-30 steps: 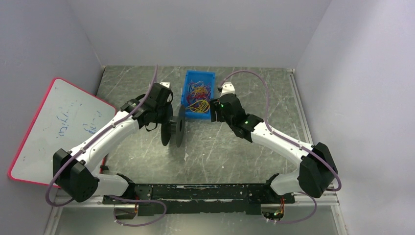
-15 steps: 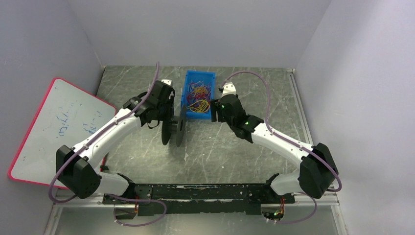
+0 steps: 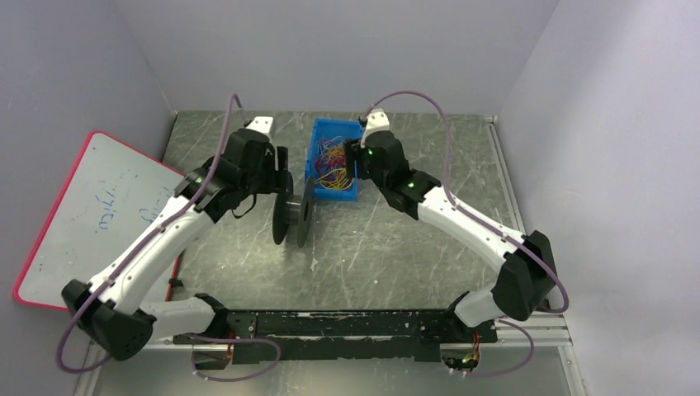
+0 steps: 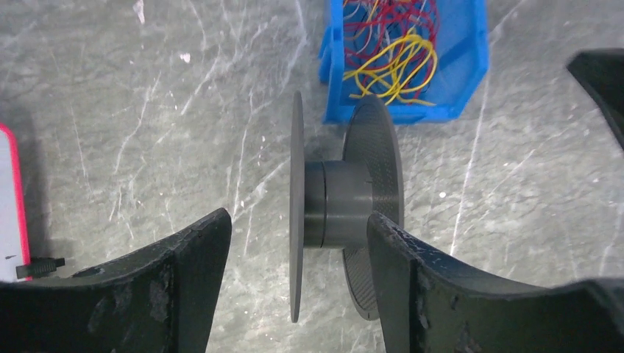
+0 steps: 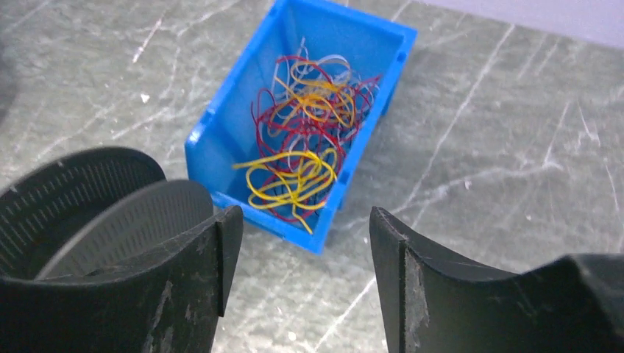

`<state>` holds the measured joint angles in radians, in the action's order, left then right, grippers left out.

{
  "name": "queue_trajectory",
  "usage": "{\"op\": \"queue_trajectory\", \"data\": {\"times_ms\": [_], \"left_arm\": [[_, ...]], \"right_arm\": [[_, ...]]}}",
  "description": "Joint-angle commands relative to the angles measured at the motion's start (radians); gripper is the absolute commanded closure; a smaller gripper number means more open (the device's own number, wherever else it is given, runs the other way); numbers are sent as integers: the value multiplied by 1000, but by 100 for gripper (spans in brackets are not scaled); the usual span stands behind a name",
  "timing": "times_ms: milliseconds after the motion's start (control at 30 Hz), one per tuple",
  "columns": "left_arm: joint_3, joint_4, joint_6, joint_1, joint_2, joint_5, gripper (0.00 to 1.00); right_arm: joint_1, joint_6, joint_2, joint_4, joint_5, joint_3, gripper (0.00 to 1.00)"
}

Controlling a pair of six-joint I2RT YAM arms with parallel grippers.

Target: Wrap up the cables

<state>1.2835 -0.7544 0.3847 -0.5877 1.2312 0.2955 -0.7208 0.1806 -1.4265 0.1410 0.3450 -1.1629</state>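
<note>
The cables [image 3: 333,161] are a tangle of thin yellow, red and pale wires lying in a blue bin [image 3: 314,148], also in the left wrist view [image 4: 390,44] and the right wrist view [image 5: 305,140]. A black spool [image 3: 293,216] stands on its edge just in front of the bin, its grey hub [image 4: 342,206] bare of wire. My left gripper [image 3: 276,169] is open, back from the spool and free of it; its jaws frame the spool [image 4: 298,224]. My right gripper [image 3: 355,157] hangs open by the bin's right side [image 5: 298,228], with nothing between its fingers.
A white board with a red rim [image 3: 99,214] leans at the left wall, its edge showing in the left wrist view [image 4: 9,198]. Grey walls close in the table on three sides. A black rail [image 3: 347,322] runs along the near edge.
My left gripper has opened, letting go of the spool, and risen. The spool stays upright. My right gripper has moved farther back along the bin's right side.
</note>
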Motion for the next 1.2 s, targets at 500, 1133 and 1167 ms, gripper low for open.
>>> {"op": "queue_trajectory", "data": {"times_ms": [500, 1133, 1167], "left_arm": [[-263, 237, -103, 3, -314, 8, 25], [-346, 248, -116, 2, -395, 20, 26], [-347, 249, -117, 2, -395, 19, 26]], "right_arm": [[84, -78, -454, 190, -230, -477, 51], [86, -69, -834, 188, -179, -775, 60], [87, -69, -841, 183, -177, -781, 61]]}}
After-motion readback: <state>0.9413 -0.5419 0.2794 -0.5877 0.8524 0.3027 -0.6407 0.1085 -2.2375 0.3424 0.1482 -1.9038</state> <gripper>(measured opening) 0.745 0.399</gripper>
